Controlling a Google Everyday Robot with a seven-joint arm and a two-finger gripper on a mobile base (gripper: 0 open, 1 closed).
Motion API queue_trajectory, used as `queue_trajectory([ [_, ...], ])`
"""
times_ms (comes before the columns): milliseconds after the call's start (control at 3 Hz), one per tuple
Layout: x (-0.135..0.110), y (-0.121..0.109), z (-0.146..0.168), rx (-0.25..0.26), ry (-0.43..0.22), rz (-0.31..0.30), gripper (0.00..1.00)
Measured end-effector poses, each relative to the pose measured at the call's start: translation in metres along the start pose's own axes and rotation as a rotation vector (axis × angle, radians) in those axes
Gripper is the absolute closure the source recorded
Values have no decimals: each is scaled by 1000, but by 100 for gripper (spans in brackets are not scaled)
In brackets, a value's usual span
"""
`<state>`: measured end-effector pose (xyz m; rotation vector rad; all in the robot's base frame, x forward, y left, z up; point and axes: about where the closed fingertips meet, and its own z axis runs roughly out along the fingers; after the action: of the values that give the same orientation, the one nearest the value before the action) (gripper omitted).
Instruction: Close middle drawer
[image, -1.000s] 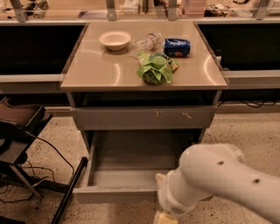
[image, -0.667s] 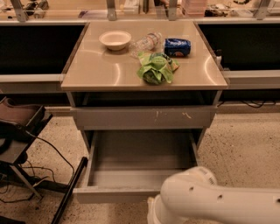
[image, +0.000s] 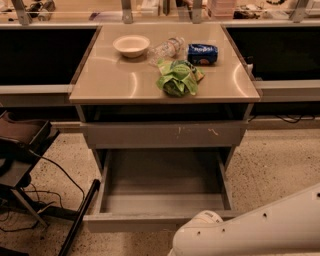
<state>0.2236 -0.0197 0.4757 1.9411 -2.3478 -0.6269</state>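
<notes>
One middle drawer (image: 161, 190) pulled open, white robot arm (image: 260, 231) at lower right, gripper out of view, grip state cannot be told

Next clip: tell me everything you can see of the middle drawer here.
The middle drawer is a wide, shallow grey-beige metal tray, pulled far out beneath the scratched drawer front. It has low side walls and a plain handleless front panel, with nothing visible inside. The white arm overlaps part of its front panel; contact cannot be told. The pincer is out of frame.
</notes>
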Motion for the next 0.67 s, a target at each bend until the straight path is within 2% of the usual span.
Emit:
queue_trajectory([
  [333, 0, 0, 0, 1, 0, 1, 0],
  [667, 9, -14, 8, -26, -24, 18, 0],
])
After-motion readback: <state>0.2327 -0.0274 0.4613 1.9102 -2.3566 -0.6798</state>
